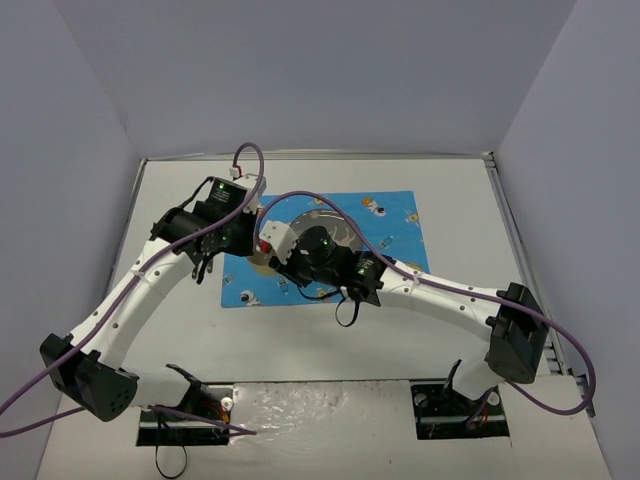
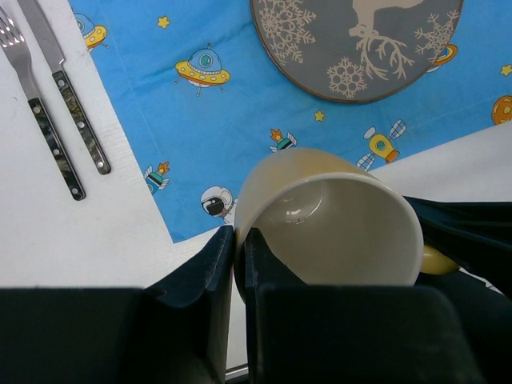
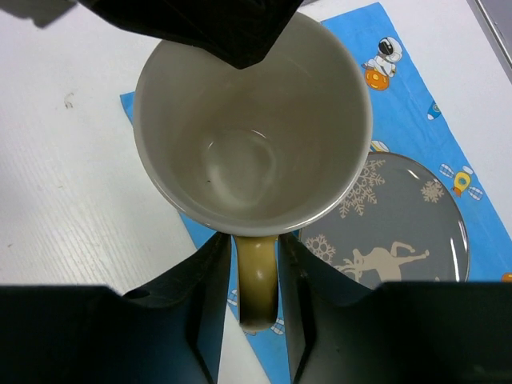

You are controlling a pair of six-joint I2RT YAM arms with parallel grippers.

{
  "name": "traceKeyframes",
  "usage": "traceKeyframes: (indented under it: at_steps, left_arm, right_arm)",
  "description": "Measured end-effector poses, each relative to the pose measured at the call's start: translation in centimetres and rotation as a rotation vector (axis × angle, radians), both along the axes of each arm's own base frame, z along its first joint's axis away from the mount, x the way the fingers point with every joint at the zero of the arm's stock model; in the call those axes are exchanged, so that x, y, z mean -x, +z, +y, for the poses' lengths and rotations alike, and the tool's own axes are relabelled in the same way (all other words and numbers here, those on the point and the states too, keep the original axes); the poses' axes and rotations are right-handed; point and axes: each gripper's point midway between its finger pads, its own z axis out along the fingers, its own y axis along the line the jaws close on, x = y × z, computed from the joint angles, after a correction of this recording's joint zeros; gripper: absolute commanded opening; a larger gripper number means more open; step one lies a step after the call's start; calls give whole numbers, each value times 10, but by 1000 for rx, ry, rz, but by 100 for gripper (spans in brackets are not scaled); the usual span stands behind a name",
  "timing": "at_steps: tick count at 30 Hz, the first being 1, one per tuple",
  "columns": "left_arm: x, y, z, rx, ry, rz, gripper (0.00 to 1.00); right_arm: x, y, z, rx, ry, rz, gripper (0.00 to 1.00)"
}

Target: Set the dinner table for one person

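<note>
A cream mug hangs tilted over the near left corner of the blue space-print placemat. My left gripper is shut on its rim, one finger inside the wall and one outside. In the right wrist view the mug opens toward the camera. Its handle sits between the fingers of my right gripper, which flank it with thin gaps. From above, both grippers meet at the mat's left edge on the white dinner table, and the mug is mostly hidden.
A grey plate with a white reindeer and snowflakes lies on the placemat. A fork and a knife lie side by side on the bare table left of the mat. Grey walls enclose the table.
</note>
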Motion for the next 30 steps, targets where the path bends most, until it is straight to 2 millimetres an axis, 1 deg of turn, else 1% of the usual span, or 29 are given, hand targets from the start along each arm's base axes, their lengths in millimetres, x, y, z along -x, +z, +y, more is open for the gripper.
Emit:
traceKeyframes:
  at_steps: [2,3,6,8,11,13,14,16,18,21,23,25,27,30]
  left_arm:
    - [1,1,1,0,-2,-6,0]
    - [1,1,1,-1,-2,-9,2]
    - [1,3,2,-4,-4,-18,23]
    - [1,3,2,3,3,-23,35]
    - [-1,8,2,19,16,-48,53]
    - [-2,14,4,25,30,-75,69]
    - [-3,19,7,26,38,-93,74]
    - [-4,27,12,31,60,-128,80]
    - [-5,37,21,39,91,-169,86]
    - [-10,54,43,51,164,-235,96]
    - [-13,62,62,55,225,-284,97]
    - [-13,60,84,47,293,-308,97]
    - [-12,52,102,35,346,-311,97]
    - [-10,31,123,3,406,-287,97]
  right_arm:
    - [0,0,0,-1,1,0,0]
    - [1,0,1,-2,2,0,0]
    - [0,0,1,-6,3,-8,0]
    - [0,-4,-1,-6,-1,-11,0]
    - [1,-22,-15,34,-24,3,0]
    - [1,-36,-27,65,-41,20,0]
    - [1,-42,-35,79,-51,28,0]
    - [-2,-51,-51,97,-77,41,0]
    - [-6,-54,-65,100,-104,46,0]
    - [-21,-46,-92,67,-173,37,0]
    - [-35,-37,-115,32,-228,25,0]
    - [-55,-27,-141,-6,-298,16,0]
    - [-76,-20,-167,-41,-366,12,0]
    - [-107,-18,-213,-68,-486,6,0]
